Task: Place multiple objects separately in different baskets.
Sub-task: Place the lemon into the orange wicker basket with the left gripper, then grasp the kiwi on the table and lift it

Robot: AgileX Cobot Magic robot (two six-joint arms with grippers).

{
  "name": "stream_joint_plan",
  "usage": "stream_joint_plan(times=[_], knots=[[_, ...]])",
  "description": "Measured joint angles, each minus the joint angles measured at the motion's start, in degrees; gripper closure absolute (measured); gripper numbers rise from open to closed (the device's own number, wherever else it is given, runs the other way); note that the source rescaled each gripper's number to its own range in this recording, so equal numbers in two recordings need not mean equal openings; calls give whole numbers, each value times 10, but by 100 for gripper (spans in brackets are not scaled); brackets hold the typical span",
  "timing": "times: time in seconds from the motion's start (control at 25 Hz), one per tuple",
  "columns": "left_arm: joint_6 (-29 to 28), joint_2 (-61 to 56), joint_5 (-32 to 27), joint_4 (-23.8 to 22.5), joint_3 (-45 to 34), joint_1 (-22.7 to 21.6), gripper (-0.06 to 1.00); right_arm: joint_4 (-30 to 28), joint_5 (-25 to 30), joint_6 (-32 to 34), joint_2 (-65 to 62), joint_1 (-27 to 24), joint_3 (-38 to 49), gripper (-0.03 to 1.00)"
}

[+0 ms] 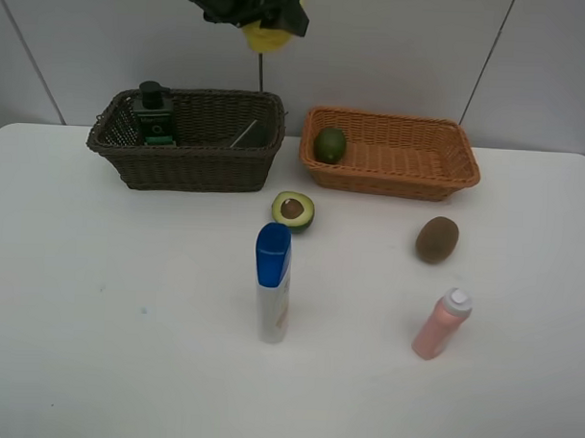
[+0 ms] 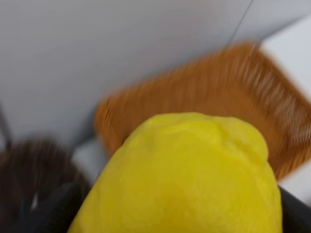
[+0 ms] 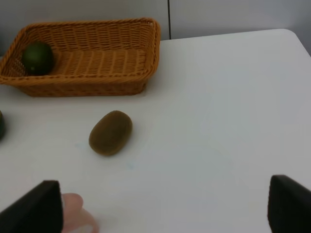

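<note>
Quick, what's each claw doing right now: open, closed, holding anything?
Left claw: closed on the round yellow lemon, held up in the air.
Right claw: open, holding nothing.

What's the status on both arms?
Left end effector shut on yellow lemon, held high. Right end effector open, empty, high above table. Orange-tan basket holds only green avocado, room left.

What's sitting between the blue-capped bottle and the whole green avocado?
The halved avocado, cut face up, just outside the orange basket holding the green avocado; the exterior high view shows it.
</note>
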State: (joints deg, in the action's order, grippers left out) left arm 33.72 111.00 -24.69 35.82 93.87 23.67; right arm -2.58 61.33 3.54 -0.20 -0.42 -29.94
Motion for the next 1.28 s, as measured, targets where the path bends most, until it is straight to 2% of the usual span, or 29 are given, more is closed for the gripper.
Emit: stream_joint_plan(times=[0.16, 0.24, 0.36, 0.48, 0.64, 0.68, 0.76, 0.88, 1.0, 1.08, 1.16, 1.28], knots=[[2, 55, 146, 2, 40, 84, 15, 0, 0, 0, 0, 0, 0, -3], [3, 98, 237, 2, 58, 115, 15, 0, 0, 0, 0, 0, 0, -3], [3, 170, 342, 2, 91, 150, 15, 0, 0, 0, 0, 0, 0, -3], [4, 246, 371, 3, 143, 164, 15, 0, 0, 0, 0, 0, 0, -3], [4, 321, 328, 5, 221, 165, 15, 0, 0, 0, 0, 0, 0, -3], [4, 332, 312, 5, 240, 164, 13, 0, 0, 0, 0, 0, 0, -3], [4, 349, 291, 5, 268, 162, 2, 0, 0, 0, 0, 0, 0, -3], [4, 351, 278, 7, 280, 159, -5, 0, 0, 0, 0, 0, 0, -3], [4, 349, 268, 7, 284, 151, -5, 0, 0, 0, 0, 0, 0, -3], [3, 339, 237, 7, 284, 146, -5, 0, 0, 0, 0, 0, 0, -3], [2, 318, 180, 7, 284, 136, -5, 0, 0, 0, 0, 0, 0, -3], [2, 272, 51, 6, 284, 119, -5, 0, 0, 0, 0, 0, 0, -3]])
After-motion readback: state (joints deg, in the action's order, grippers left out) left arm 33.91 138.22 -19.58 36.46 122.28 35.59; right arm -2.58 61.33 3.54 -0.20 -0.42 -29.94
